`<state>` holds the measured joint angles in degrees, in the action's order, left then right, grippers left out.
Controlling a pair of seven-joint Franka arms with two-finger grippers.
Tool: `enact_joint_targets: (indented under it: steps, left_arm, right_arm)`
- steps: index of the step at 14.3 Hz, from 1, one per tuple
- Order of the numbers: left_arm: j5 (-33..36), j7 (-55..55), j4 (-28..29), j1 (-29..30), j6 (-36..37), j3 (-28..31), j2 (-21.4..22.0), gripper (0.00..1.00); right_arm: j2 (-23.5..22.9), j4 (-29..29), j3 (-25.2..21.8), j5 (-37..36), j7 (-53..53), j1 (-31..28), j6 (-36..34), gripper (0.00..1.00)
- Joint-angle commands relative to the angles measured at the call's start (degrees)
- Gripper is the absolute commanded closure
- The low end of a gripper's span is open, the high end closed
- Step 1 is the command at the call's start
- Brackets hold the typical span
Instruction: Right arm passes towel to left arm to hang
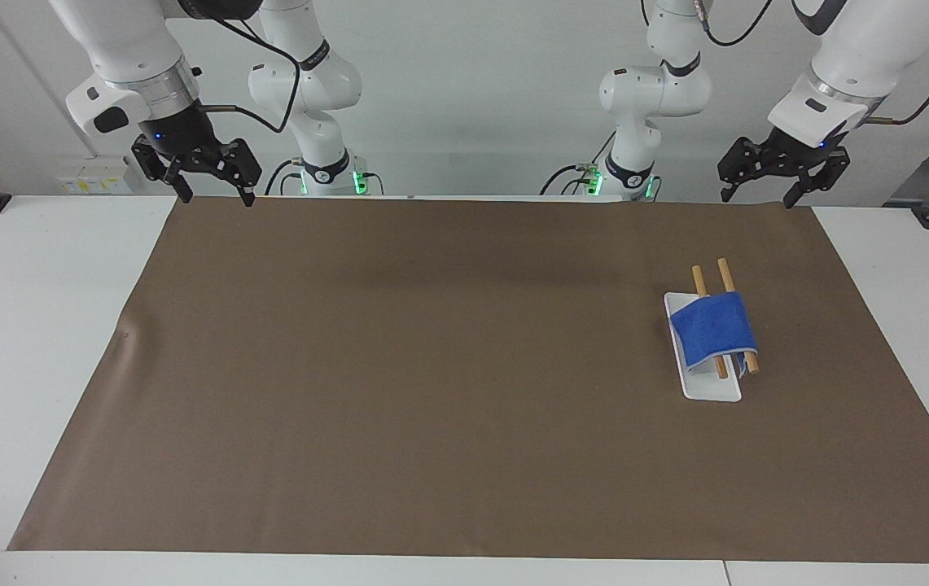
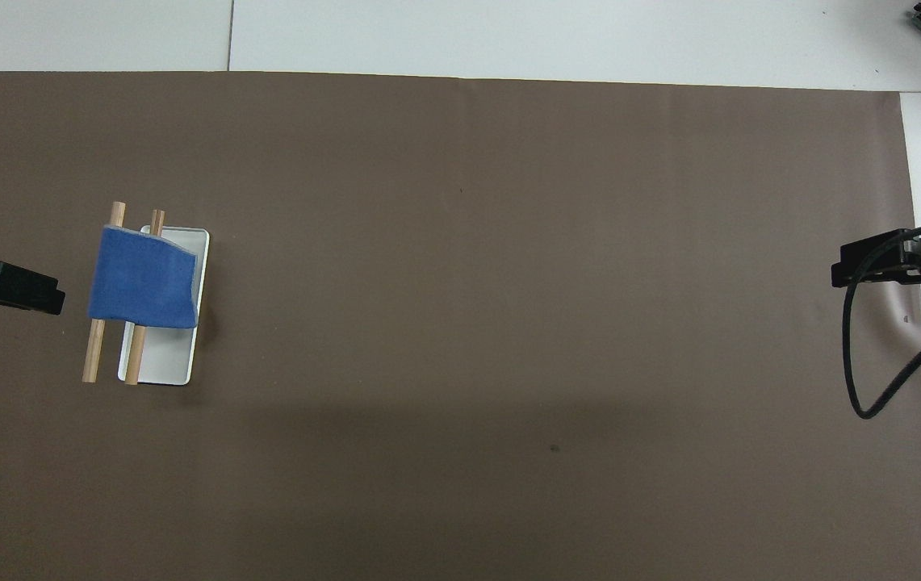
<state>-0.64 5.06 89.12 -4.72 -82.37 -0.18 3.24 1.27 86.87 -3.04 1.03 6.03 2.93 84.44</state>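
- Hanging over two wooden rods [image 1: 726, 316] of a small white rack [image 1: 711, 389], the blue towel [image 1: 712, 328] sits at the right of the facing frame, toward the left arm's end of the brown mat [image 1: 431, 366]
- The left gripper [image 1: 784, 163] hovers at the upper right of that frame, over the mat's edge by the robots, claws wide and holding nothing
- The right gripper [image 1: 200, 160] waits at the upper left, claws wide too, empty
- The job looks done, so the step in hand is parking: lift straight and keep well above the rods so no claw snags the cloth
- The towel's lower edge droops beside the rack; a brush there could pull it off
- The mat's middle gives broad open room for both arms
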Motion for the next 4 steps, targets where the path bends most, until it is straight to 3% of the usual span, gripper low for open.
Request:
enact_joint_targets:
  steps: [1,4]
  left_arm:
    - [-0.50,0.74,-0.44,0.68,0.11,-0.43,0.19,0.00]
    - [-0.42,0.74,-0.35,0.68,-0.07,-0.52,0.37,0.00]
  right_arm:
    - [1.01,1.10,0.23,0.73,0.03,-0.74,0.64,0.00]
    - [1.27,1.72,0.14,0.55,0.04,-0.82,0.38,0.00]
